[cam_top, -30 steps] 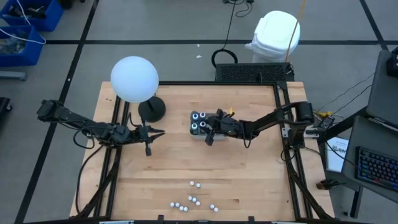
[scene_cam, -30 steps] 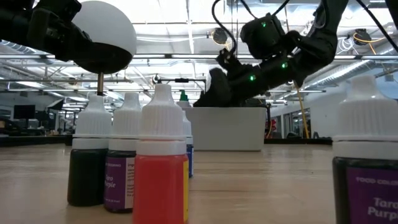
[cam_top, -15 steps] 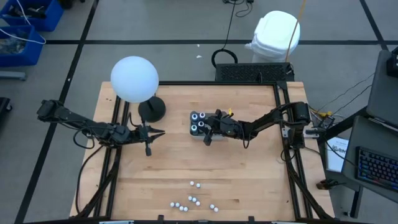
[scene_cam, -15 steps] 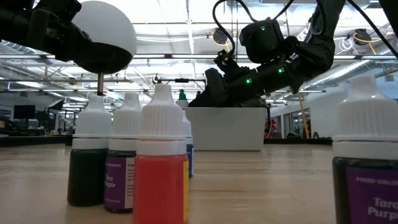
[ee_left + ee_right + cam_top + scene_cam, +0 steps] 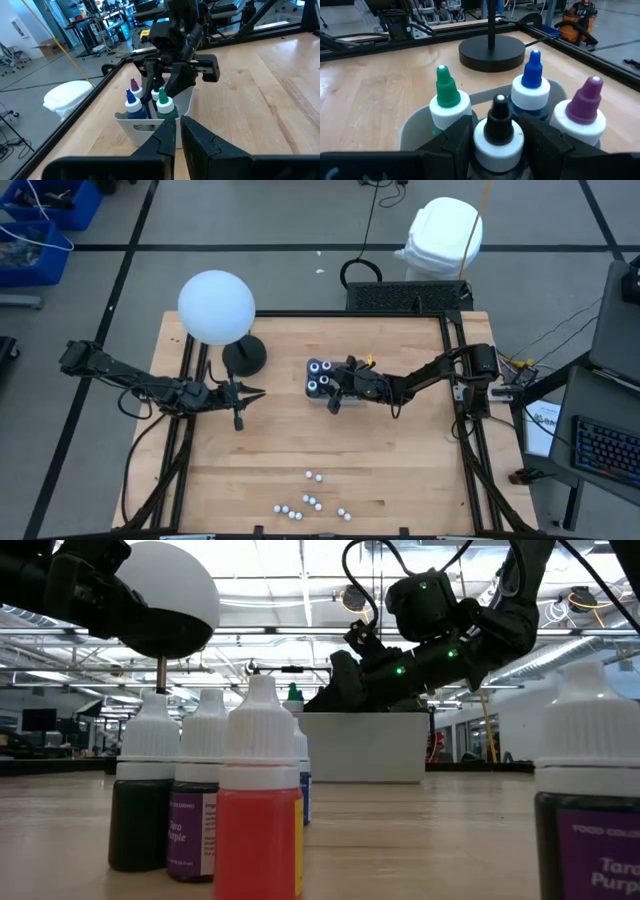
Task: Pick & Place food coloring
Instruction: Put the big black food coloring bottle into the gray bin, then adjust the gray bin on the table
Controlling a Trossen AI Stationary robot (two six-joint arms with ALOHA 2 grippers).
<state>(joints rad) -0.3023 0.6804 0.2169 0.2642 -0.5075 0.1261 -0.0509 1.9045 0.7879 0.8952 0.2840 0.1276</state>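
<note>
A grey tray [image 5: 322,383] stands mid-table with a green-tipped [image 5: 447,95], a blue-tipped [image 5: 532,85], a purple-tipped [image 5: 585,107] and a black-tipped bottle [image 5: 498,131] of food coloring upright in it. My right gripper [image 5: 338,387] reaches level over the tray's right side and is part open around the black-tipped bottle. Several more white-capped bottles [image 5: 310,502] stand near the table's near edge, and they loom large in the low view [image 5: 258,810]. My left gripper [image 5: 240,393] waits shut left of the tray, holding nothing. My right gripper has the black-tipped bottle's white cap [image 5: 485,142] between its two fingers [image 5: 452,142], one on each side. They come nearly level from the table's right. The bottle stands upright inside the tray beside the other three; its lower part is hidden by the gripper.
A lamp with a white globe [image 5: 215,307] and a round black base [image 5: 243,356] stands at the far left, close to the tray. Black frame rails [image 5: 452,380] run along the table's sides. Bare wood lies between the tray and the near bottles.
</note>
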